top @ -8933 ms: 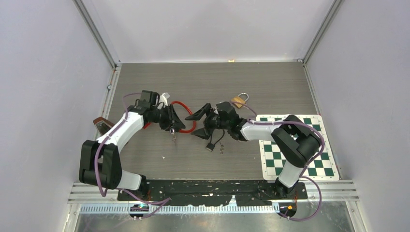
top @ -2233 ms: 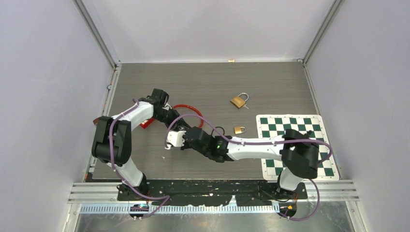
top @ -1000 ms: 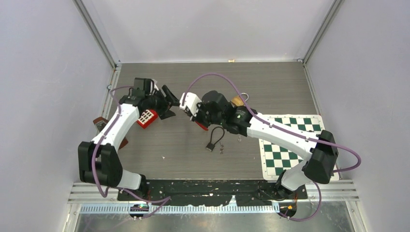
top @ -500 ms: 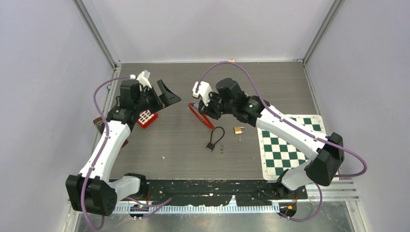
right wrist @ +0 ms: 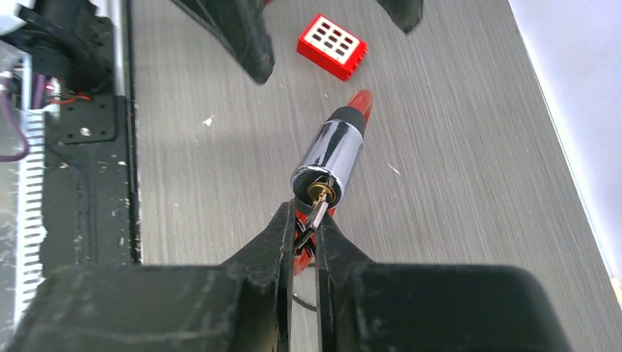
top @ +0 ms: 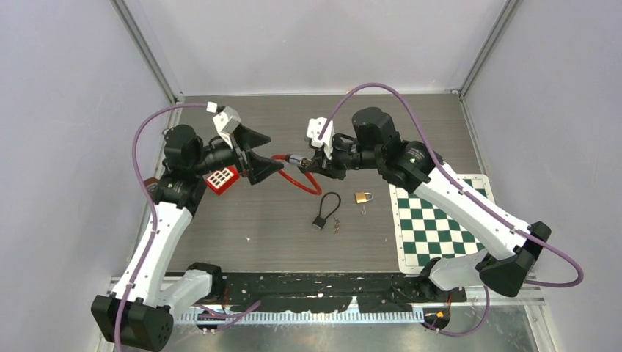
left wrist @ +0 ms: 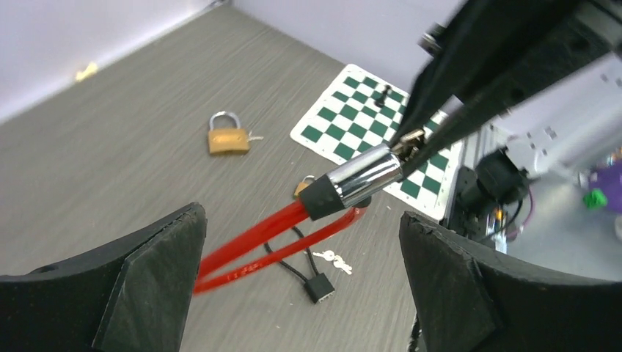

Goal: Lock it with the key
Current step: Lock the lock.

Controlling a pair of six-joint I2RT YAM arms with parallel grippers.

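Note:
A red cable lock [top: 306, 181] has a chrome cylinder [top: 294, 159] held off the table. The key [right wrist: 317, 207] sits in the cylinder's [right wrist: 330, 157] end, and my right gripper [right wrist: 306, 220] is shut on that key. In the top view my right gripper [top: 311, 163] points left. My left gripper [top: 270, 152] stands wide open just left of the cylinder and touches nothing. In the left wrist view the cylinder [left wrist: 363, 176] and its black collar hang ahead of my left gripper [left wrist: 301, 220], between the spread fingers [left wrist: 117, 286].
A red block [top: 222, 178] lies under the left arm. A small black cable lock [top: 320, 222] with loose keys [top: 337, 226] and a small brass padlock [top: 361, 197] lie mid-table. A larger brass padlock [left wrist: 226, 139] lies further back. A chessboard mat [top: 447, 227] is at the right.
My left gripper has opened wide and drawn back left of the lock's cylinder. My right arm has swung up and back, its gripper now shut on the key, with the cylinder raised.

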